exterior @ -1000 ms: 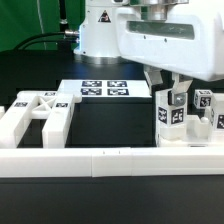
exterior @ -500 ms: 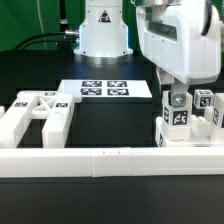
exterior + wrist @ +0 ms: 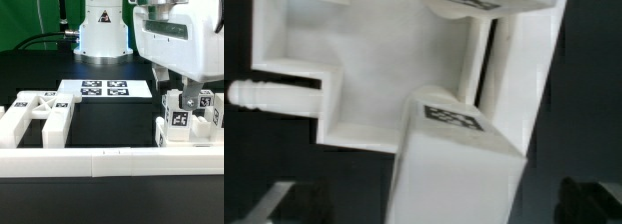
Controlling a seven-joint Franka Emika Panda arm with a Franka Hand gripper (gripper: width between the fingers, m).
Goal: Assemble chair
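Note:
The chair's white tagged pieces lie in two groups. The X-braced frame point(image 3: 40, 110) sits at the exterior view's left. A cluster of posts and slabs point(image 3: 205, 112) stands at the exterior view's right. My gripper point(image 3: 185, 100) hangs right over that cluster. In the wrist view my gripper point(image 3: 441, 205) is open and straddles an upright tagged post point(image 3: 455, 150). A dark gap shows between the post and each of the fingers point(image 3: 287, 200). Behind the post lies a white slab point(image 3: 367, 60) with a short round peg point(image 3: 260, 95).
The marker board point(image 3: 105, 88) lies flat at the middle back. The long low white border wall point(image 3: 100, 160) runs along the front. The robot's base point(image 3: 102, 30) stands behind the marker board. Black table shows between the frame and the right cluster.
My gripper has opened wider and still sits over the right cluster of posts. The post under my gripper has turned and shifted a little to the right.

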